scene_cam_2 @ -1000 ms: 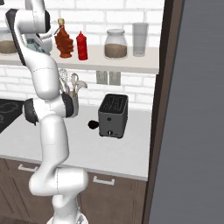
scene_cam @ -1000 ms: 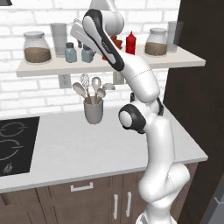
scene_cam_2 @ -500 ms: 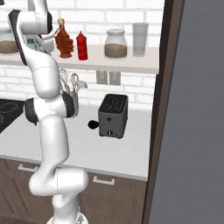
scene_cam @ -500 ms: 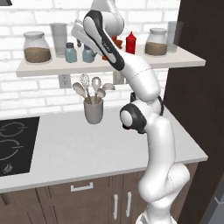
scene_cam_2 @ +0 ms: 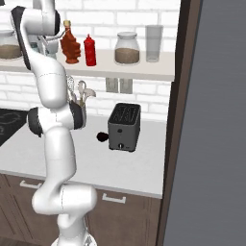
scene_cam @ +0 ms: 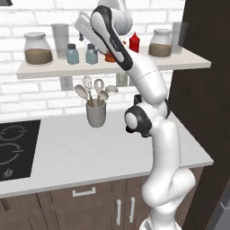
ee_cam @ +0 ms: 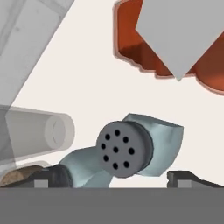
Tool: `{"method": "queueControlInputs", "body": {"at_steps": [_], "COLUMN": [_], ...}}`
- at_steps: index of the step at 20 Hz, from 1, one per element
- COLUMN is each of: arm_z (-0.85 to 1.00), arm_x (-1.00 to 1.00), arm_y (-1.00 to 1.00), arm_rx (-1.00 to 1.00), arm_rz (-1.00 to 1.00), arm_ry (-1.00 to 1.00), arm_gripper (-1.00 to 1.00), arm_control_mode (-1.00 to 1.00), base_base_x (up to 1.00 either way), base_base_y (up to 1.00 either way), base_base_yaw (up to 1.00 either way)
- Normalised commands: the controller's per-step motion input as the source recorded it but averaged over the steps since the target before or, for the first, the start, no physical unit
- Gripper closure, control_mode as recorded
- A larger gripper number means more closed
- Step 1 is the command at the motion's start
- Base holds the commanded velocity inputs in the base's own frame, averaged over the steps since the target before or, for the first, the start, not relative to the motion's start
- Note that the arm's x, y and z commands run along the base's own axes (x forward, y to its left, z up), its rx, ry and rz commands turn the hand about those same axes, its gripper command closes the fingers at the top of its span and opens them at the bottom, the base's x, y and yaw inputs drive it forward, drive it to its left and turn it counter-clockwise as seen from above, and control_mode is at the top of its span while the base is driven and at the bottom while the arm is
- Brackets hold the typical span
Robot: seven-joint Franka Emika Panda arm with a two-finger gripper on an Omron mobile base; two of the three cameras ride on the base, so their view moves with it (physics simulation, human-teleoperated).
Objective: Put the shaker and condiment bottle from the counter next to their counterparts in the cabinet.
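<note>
- Two blue-grey shakers [scene_cam: 91, 54] stand upright, side by side, near the cabinet [scene_cam: 188, 62] shelf's left end.
- Red condiment bottle [scene_cam_2: 90, 50] upright mid-shelf, just beside the maple-leaf syrup bottle [scene_cam_2: 70, 45], possibly touching.

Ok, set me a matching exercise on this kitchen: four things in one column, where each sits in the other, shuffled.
Things:
1. red squeeze bottle
2. toaster
3. utensil cup
4. hob

Places:
A. on the counter, holding utensils
B. on the shelf, beside the maple-leaf bottle
C. set into the counter
D. on the counter, slots facing up

Pairs: 1-B, 2-D, 3-A, 4-C
</note>
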Motion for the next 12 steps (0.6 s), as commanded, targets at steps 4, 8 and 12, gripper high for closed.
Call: {"method": "queueControlInputs", "body": {"at_steps": [4, 8, 12], "arm_z": [0.41, 0.24, -0.12], "arm_x": [0.00, -0.06, -0.75], "arm_y": [0.06, 0.15, 0.04], "arm_rx": [0.10, 0.07, 0.01], "arm_rz": [0.00, 0.00, 0.00], "arm_ry": [0.02, 0.03, 0.02], "arm_gripper": [-1.00, -1.00, -1.00], "arm_control_mode": [-1.00, -1.00, -1.00], "base_base_x": [0.00, 0.00, 0.00], "base_base_y": [0.00, 0.00, 0.00], "base_base_yaw": [0.00, 0.00, 0.00]}}
